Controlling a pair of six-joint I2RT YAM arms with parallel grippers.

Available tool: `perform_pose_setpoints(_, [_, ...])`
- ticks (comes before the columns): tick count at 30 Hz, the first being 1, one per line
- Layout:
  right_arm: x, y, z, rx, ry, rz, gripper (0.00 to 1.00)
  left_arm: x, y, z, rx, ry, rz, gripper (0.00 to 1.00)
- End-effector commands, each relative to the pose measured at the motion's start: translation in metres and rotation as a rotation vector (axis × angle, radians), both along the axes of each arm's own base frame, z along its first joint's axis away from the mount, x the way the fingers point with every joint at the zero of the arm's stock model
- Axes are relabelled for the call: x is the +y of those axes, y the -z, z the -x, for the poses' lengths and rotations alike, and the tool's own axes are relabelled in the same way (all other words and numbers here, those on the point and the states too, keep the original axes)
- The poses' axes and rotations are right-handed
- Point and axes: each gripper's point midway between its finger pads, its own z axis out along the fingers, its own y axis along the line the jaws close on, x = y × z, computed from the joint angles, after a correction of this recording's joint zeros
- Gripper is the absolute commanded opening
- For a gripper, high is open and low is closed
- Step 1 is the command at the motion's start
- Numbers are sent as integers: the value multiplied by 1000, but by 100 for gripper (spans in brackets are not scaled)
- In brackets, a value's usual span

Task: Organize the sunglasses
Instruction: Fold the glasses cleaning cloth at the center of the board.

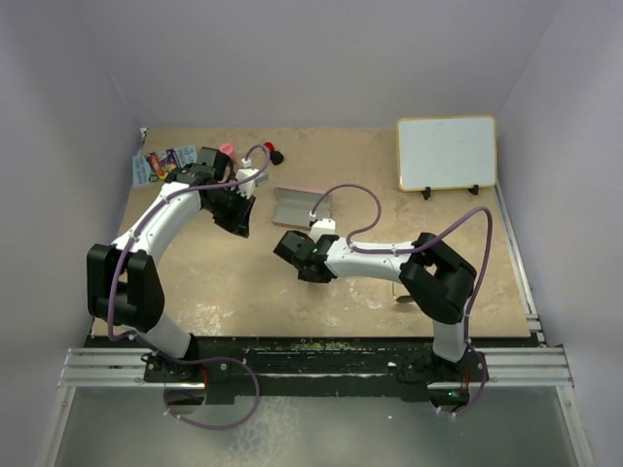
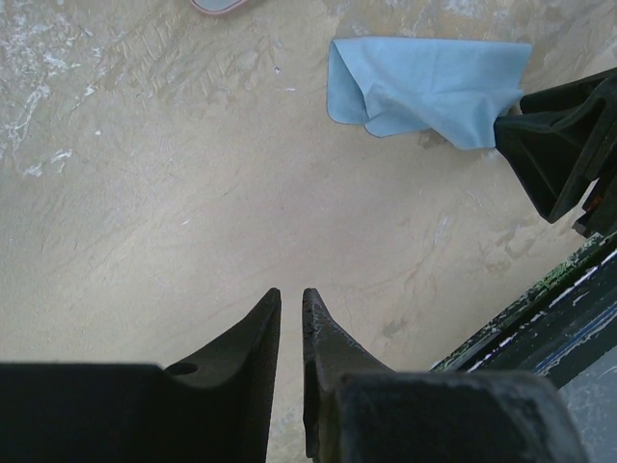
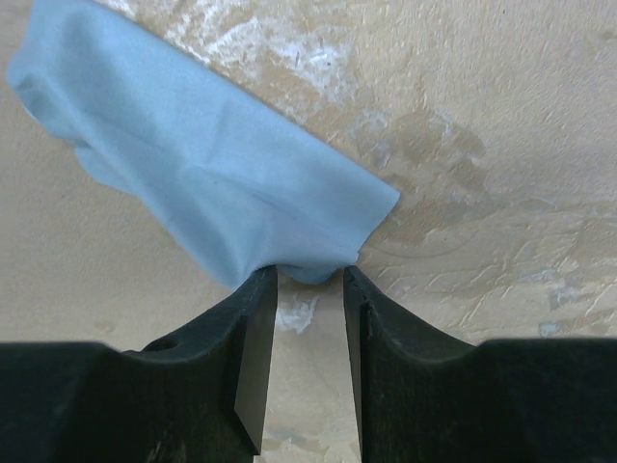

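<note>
My right claw (image 3: 308, 275) stands part open. The folded corner of the light-blue cloth (image 3: 202, 164) touches its fingertips (image 3: 258, 289), but it is not pinched. My left claw (image 2: 291, 294) is narrowed to a thin slit with nothing in it, and it hangs over bare desk (image 2: 193, 193). From there I see the cloth (image 2: 424, 87) well ahead, with the right claw (image 2: 564, 145) just beside it.

I cannot pick out the sunglasses in any view. A small brownish shape (image 1: 402, 297) lies near the near edge beside my right elbow, too small for me to name.

From above, the left claw (image 1: 234, 219) is a little left of centre and the right claw (image 1: 292, 248) is near the middle. The open pink case (image 1: 302, 204) lies between them, a little farther back. The desk (image 1: 243, 282) is beige with white scuffs. A whiteboard (image 1: 446, 153) stands at its far right corner and small clutter (image 1: 170, 161) at the far left. Pale lilac walls close it in.
</note>
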Motion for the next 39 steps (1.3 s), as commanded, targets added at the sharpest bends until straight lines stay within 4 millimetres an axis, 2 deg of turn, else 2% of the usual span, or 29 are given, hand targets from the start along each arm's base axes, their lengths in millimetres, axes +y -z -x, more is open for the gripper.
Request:
perform_pose_setpoints(1, [2, -34, -23, -86, 38, -33, 38, -7, -10, -4, -23, 2, 45, 18])
perform_pose_setpoints(8, [-2, -46, -40, -107, 65, -55, 37, -9, -13, -5, -15, 8, 55, 18])
perform_pose_setpoints(14, [-10, -40, -51, -98, 82, -44, 37, -13, -14, -8, 0, 23, 65, 18])
perform_pose_setpoints(20, [-8, -36, -58, -105, 85, -71, 37, -15, -7, -11, 27, 35, 71, 18])
perform_pose_setpoints(29, [4, -35, -45, -61, 38, -166, 38, -19, 1, -6, 65, 66, 78, 18])
perform_pose_setpoints(34, [6, -24, -37, -29, 30, -202, 39, -18, 4, -7, 66, 64, 75, 18])
perform_pose_setpoints(39, [9, -16, -40, -27, 38, -197, 39, -21, 4, -6, 74, 66, 90, 18])
